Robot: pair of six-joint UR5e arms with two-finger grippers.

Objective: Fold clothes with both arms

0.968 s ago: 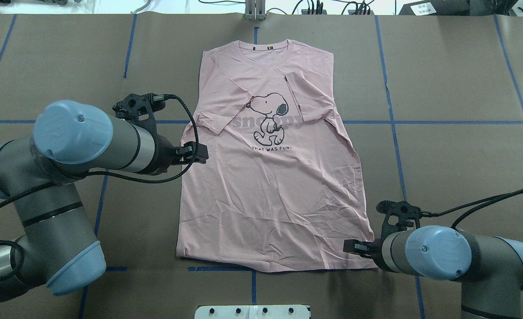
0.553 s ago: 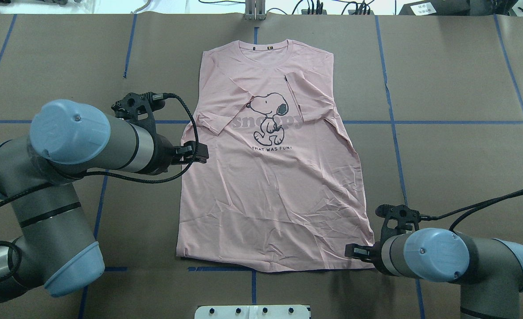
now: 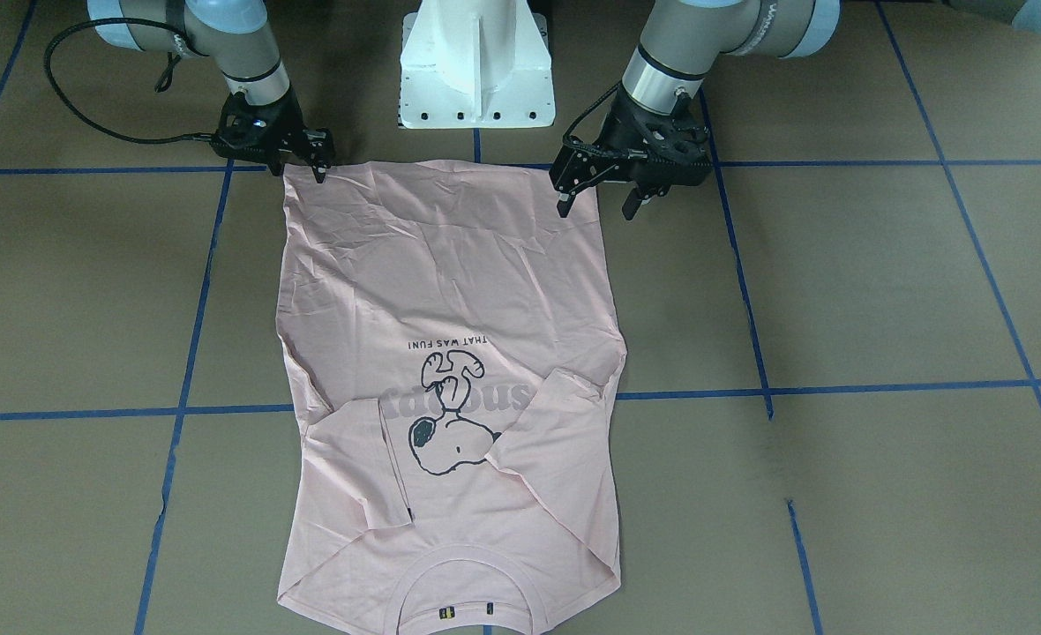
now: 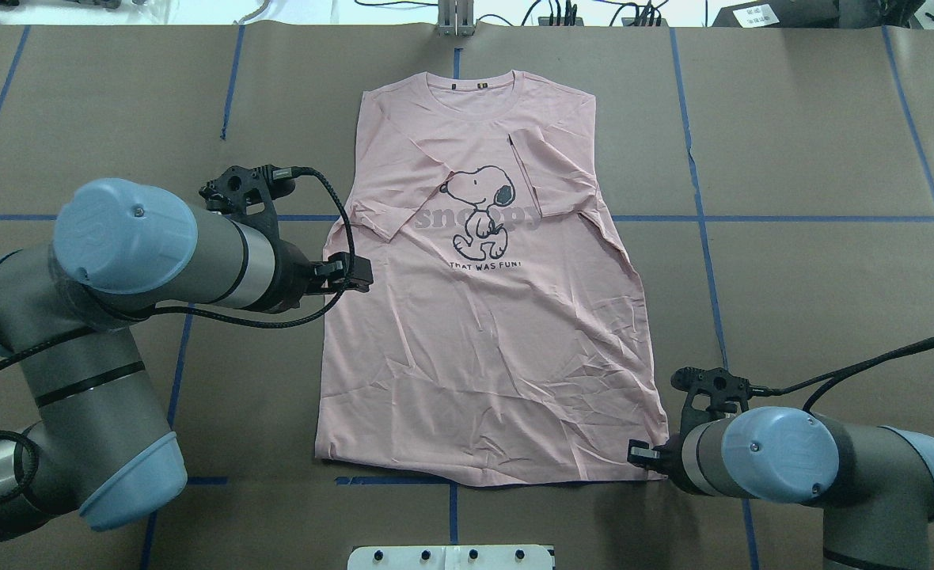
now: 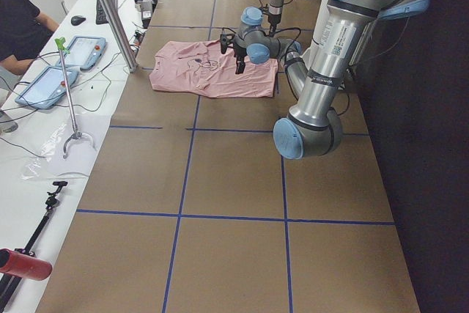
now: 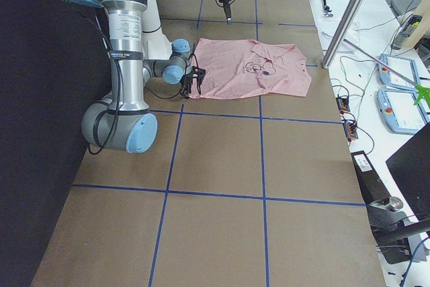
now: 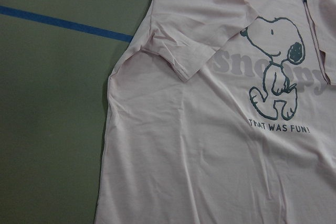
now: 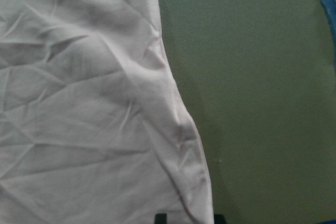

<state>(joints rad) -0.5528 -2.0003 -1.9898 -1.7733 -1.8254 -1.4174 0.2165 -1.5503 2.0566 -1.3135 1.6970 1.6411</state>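
The pale pink T-shirt (image 4: 483, 340) lies flat with its print up, both sleeves folded in and its collar at the far side. My left gripper (image 4: 356, 277) hangs open above the shirt's left edge, level with the lettering; in the front-facing view its fingers (image 3: 563, 205) stand apart and hold nothing. My right gripper (image 3: 303, 169) is down at the hem's near right corner (image 4: 661, 467). In the right wrist view the shirt (image 8: 79, 103) has its corner between two dark fingertips (image 8: 160, 217) that stand apart, but that gripper is closing.
The white pedestal base (image 3: 475, 62) stands just on the near side of the hem. Blue tape lines (image 4: 791, 218) cross the brown paper table. A metal post (image 5: 110, 12), tablets (image 5: 44, 86) and a seated person (image 5: 15, 20) are at the far side.
My right gripper has moved a little nearer the robot, onto the hem's corner. The left arm has barely moved. The shirt lies as before.
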